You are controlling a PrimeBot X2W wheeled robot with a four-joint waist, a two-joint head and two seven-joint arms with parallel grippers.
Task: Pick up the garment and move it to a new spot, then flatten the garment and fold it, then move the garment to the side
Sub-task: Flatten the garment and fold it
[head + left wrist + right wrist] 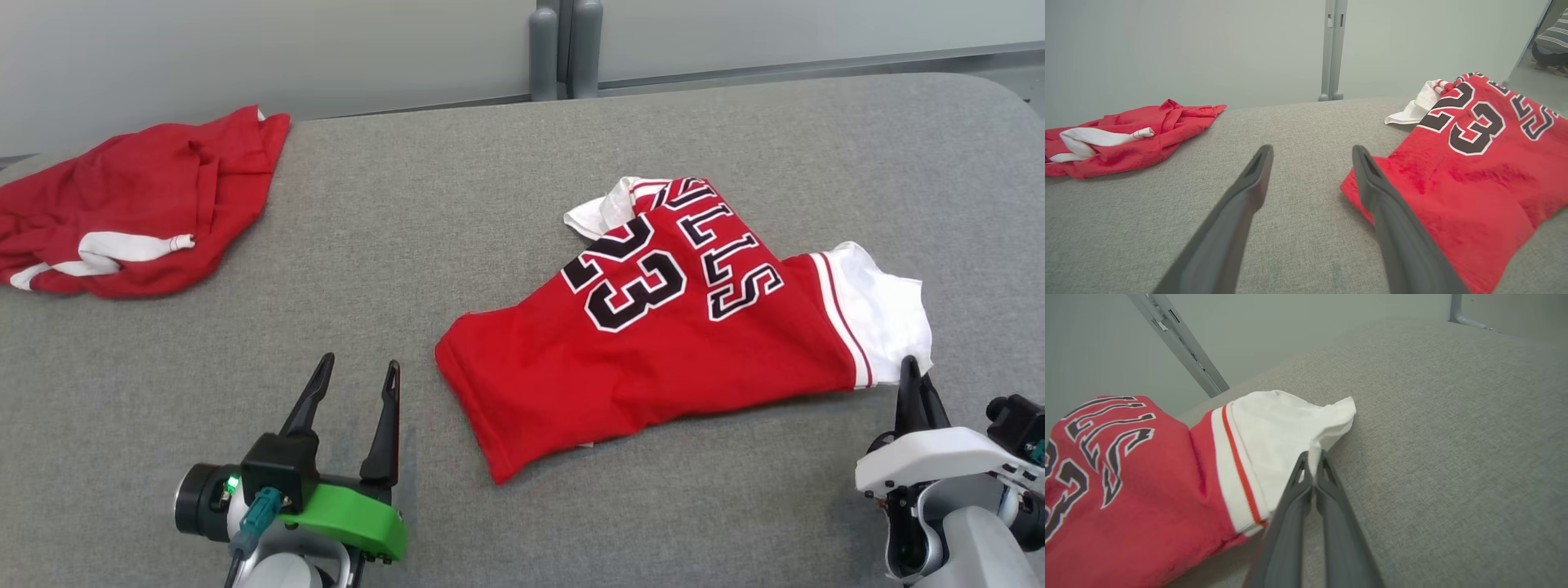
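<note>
Flattening and folding were outstanding, you saw: right tool [1313, 465] gripped the white sleeve [1282, 428] of the garment [653, 343]; left tool [360, 363] stood open.

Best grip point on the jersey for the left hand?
Probably the red hem corner of the jersey nearest the open left hand, approached low from the left. It lies flat with a free edge, opposite the white sleeve the right hand pinches.
</note>
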